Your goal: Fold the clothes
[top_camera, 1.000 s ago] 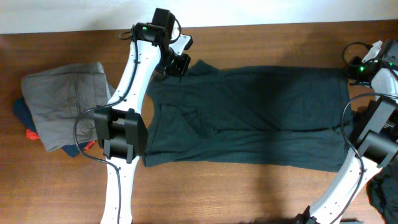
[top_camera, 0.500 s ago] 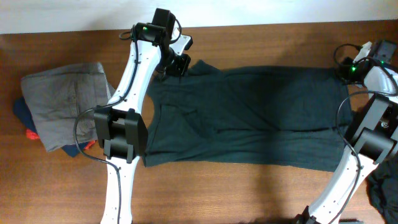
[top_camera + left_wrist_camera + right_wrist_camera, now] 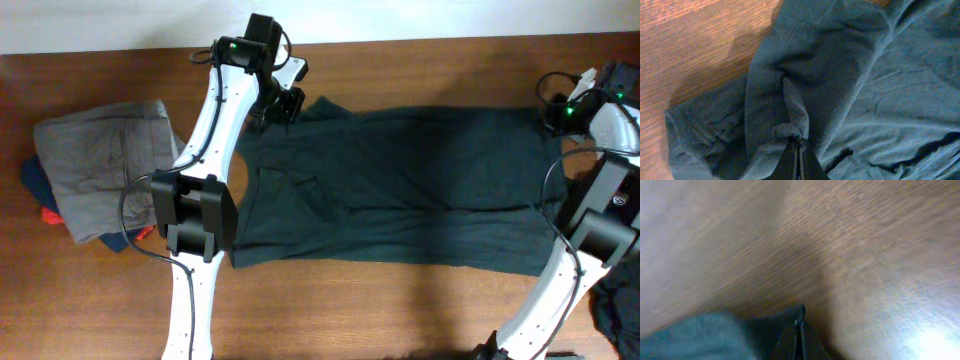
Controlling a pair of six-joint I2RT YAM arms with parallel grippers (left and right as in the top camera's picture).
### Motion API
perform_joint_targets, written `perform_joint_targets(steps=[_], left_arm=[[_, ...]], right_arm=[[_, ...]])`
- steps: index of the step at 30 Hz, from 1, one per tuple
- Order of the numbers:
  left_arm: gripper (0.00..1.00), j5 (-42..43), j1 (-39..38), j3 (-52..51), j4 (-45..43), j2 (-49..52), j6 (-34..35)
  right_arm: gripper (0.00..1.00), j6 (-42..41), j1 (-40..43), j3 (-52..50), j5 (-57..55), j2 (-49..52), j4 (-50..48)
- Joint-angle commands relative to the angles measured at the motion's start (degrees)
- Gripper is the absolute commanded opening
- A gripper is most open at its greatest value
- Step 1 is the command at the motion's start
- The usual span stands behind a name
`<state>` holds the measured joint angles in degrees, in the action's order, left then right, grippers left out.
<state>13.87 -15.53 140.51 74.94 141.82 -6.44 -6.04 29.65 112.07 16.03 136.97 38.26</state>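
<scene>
One: Which way does the dark green T-shirt [image 3: 420, 190] lie from each claw?

Two: It is spread flat on the desk [image 3: 400, 310], with its long axis running from the left arm's side across to the right arm's side. The sleeves and collar are at the left end and the hem at the right. Both claws sit on its far edge, so the whole body of the shirt lies on the side toward the arms' bases.

One: And what have they got hold of?

Two: The left claw [image 3: 283, 105] is clamped on cloth at the far left corner, beside the collar. Its wrist view shows a pinched ridge of fabric [image 3: 792, 107] rising into the tips. The right claw [image 3: 552, 118] has its fingers together at the far hem corner. That wrist view is blurred, with green cloth right at the tips, so I cannot tell whether any is caught.

One: So each arm is nearest its own end?

Two: Yes, one per end. I judge that a fold along the long axis needs both claws to carry the far edge toward the near edge together. The grey folded pile [image 3: 105, 170] sits well off to the left, apart from the shirt.
</scene>
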Motion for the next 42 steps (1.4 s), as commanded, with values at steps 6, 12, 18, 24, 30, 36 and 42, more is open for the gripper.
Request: perform_joint_targets(steps=[6,12,18,24,30,36,42], left_arm=[[0.0,-8.96,0.35,0.24,5.33,-5.16,-0.94],[0.01,-10.93,0.35,0.24,11.76,-5.35,-0.92],[0.0,-10.88,0.35,0.22,18.49,-5.35,-0.92],[0.01,-9.57,0.28,-0.42,21.79,-5.35,-0.07],[0.0,-6.4,-0.52,-4.07,21.81,-5.42,-0.07],[0.01,-6.73,-1.46,-14.45,21.81,-5.99,0.61],[0.0,-7.61,-1.2,-20.48,21.81,-7.93,1.68]], right_arm=[[0.04,-0.2,1.68,0.76,-4.74,-16.5,10.16],[0.04,-0.2,2.16,0.76,-10.4,-18.86,18.21],[0.04,-0.2,2.25,0.76,-13.51,-18.86,25.18],[0.04,-0.22,2.25,0.76,-20.76,-18.86,30.56],[0.04,-0.22,2.25,0.76,-25.38,-18.86,32.98],[0.04,-0.22,2.25,0.76,-25.77,-18.86,35.17],[0.05,-0.15,2.25,0.72,-30.25,-18.86,38.93]])
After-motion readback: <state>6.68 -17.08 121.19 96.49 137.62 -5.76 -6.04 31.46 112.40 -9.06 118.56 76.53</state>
